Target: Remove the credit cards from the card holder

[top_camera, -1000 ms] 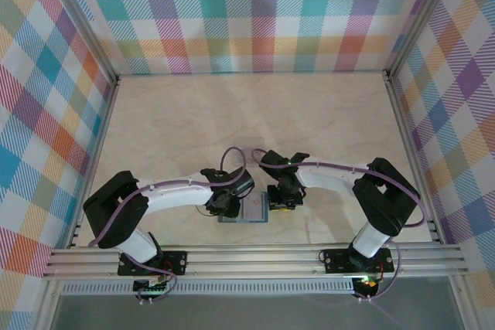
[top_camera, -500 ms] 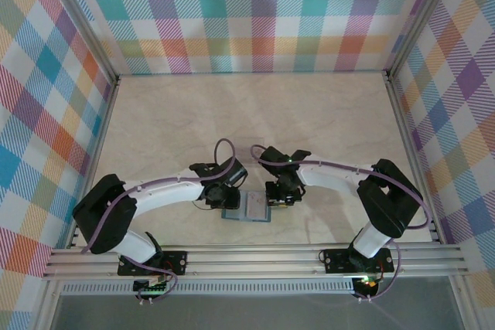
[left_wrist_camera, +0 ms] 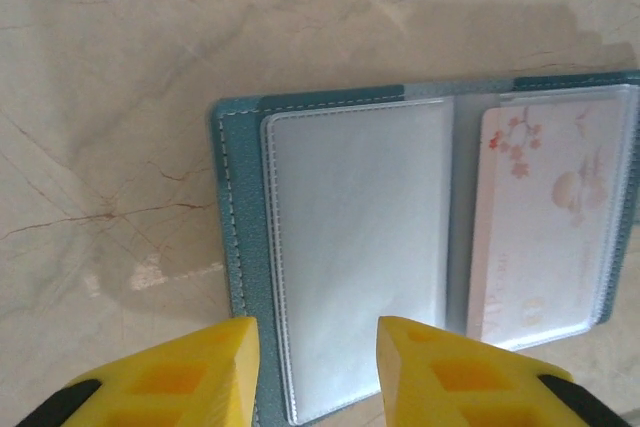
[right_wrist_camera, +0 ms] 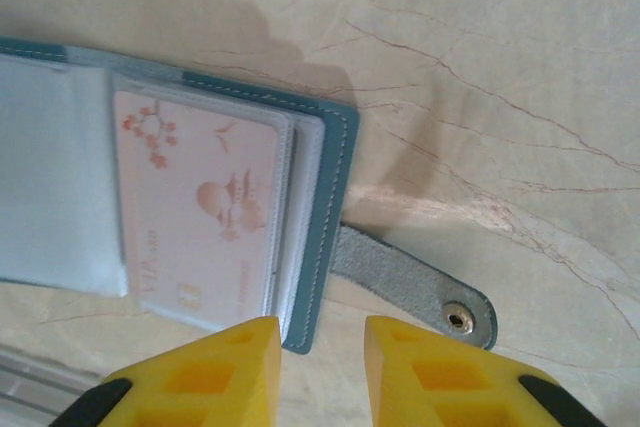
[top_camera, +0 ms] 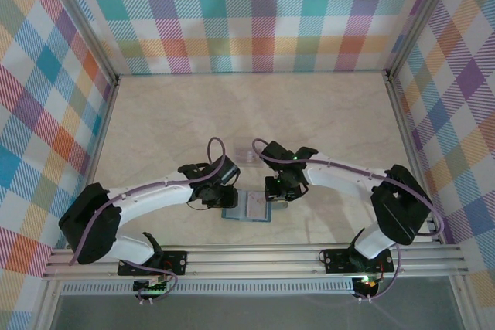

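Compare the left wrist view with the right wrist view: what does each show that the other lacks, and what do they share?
Left wrist view, missing from the right: the left stitched edge of the card holder and the left pincer, fingers apart.
Right wrist view, missing from the left: the clasp tab with its metal snap and the right pincer, fingers apart.
Shared: the open holder lying flat on the marble table, an empty clear sleeve, and a pink blossom-printed card tucked in the sleeve beside it.
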Controlling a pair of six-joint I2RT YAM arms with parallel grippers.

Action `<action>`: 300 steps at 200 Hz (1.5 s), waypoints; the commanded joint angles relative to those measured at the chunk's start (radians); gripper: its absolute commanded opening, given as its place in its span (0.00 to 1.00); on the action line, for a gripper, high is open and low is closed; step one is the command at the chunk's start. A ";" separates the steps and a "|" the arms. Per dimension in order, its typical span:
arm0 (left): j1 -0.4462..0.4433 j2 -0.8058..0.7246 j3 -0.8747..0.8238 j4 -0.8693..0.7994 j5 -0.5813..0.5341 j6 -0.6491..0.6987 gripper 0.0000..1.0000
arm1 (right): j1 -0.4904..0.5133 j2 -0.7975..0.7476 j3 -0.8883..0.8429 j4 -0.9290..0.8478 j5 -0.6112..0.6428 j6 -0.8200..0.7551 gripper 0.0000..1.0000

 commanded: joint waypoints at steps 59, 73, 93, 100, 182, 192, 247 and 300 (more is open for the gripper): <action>0.030 0.030 0.031 0.182 0.184 -0.040 0.30 | 0.006 0.019 -0.048 0.120 -0.088 0.070 0.29; 0.031 0.068 0.049 0.179 0.190 -0.035 0.28 | 0.006 0.033 -0.049 0.129 -0.088 0.078 0.29; 0.034 0.111 0.061 0.189 0.201 -0.028 0.26 | 0.006 0.054 -0.050 0.145 -0.089 0.085 0.29; 0.037 0.125 0.065 0.196 0.203 -0.025 0.26 | 0.006 0.065 -0.046 0.144 -0.089 0.086 0.29; 0.038 0.223 0.114 0.159 0.198 0.033 0.25 | 0.006 0.146 -0.061 0.159 -0.066 0.093 0.33; 0.038 0.234 0.109 0.162 0.203 0.034 0.25 | 0.006 0.150 -0.064 0.157 -0.063 0.092 0.34; 0.036 0.257 0.092 0.143 0.183 0.059 0.25 | 0.006 0.143 -0.092 0.155 -0.049 0.097 0.34; 0.036 0.288 0.085 0.117 0.176 0.091 0.26 | 0.006 0.131 -0.111 0.156 -0.045 0.097 0.34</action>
